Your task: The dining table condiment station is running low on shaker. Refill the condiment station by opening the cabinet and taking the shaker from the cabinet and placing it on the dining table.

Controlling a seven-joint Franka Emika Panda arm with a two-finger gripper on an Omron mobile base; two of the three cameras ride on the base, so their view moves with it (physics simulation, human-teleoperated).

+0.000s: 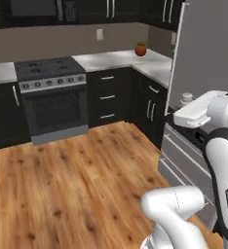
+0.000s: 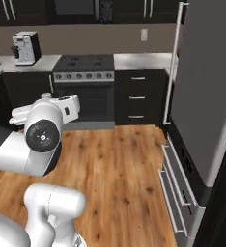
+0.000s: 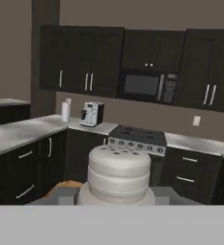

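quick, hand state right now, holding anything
hand: closed on the shaker, which sits between its fingertips in the hand view.

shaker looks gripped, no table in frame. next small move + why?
Probably turn the base to bring the dining table into view, keeping the grip. In the hand view the shaker sits upright at the gripper, facing the stove and counters; the base views show wood floor, no table.
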